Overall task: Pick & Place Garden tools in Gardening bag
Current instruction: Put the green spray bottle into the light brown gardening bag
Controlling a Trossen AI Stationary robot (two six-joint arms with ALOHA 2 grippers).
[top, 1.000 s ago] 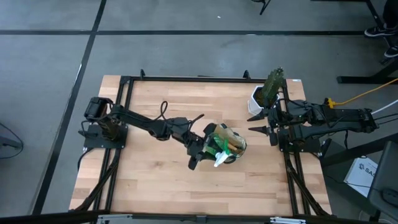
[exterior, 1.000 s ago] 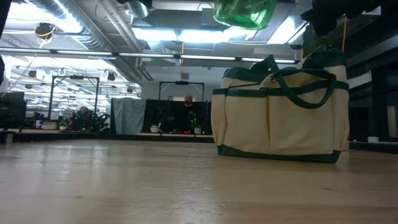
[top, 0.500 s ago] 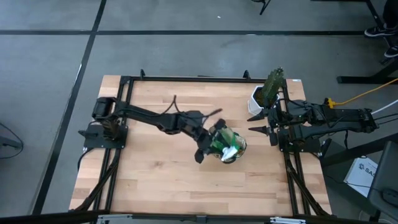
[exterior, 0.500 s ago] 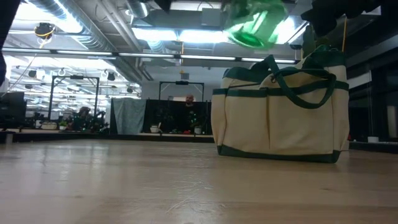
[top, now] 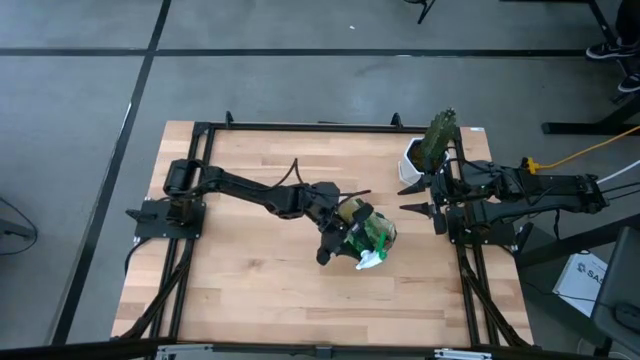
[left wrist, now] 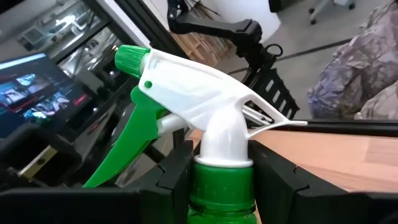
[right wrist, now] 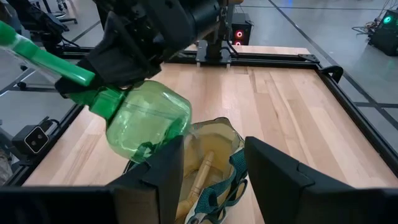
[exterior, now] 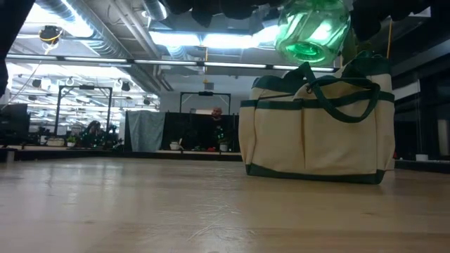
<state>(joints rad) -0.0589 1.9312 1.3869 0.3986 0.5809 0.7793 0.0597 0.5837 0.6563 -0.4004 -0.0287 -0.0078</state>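
Note:
My left gripper (top: pixel 345 243) is shut on the green spray bottle (top: pixel 365 238), which has a white trigger head (left wrist: pixel 205 99), above the beige canvas bag with green trim (exterior: pixel 316 130) that stands on the table's middle right. In the right wrist view the bottle (right wrist: pixel 146 124) hangs tilted over the bag's open mouth (right wrist: pixel 214 143), where a wooden tool handle (right wrist: pixel 202 168) lies inside. My right gripper (top: pixel 415 197) is open and empty just right of the bag. The other tools are not in view. My left gripper pinches the spray bottle's neck (left wrist: pixel 221 180) between its two fingers (left wrist: pixel 171 180), right below the white trigger head. The fingers lie across the neck. The bottle is lifted clear, tilted, its clear green body (exterior: pixel 313 31) above the bag's top.
A white pot (top: pixel 413 158) with a green plant (top: pixel 440 132) stands at the table's far right, close to my right arm. Bare wooden tabletop (top: pixel 250 280) lies left of and nearer than the bag. A black frame edges the table.
My left gripper has carried the spray bottle toward the table's right, over the bag, and a little lower. The bottle has turned in the air, and its base now shows from below in the low view.

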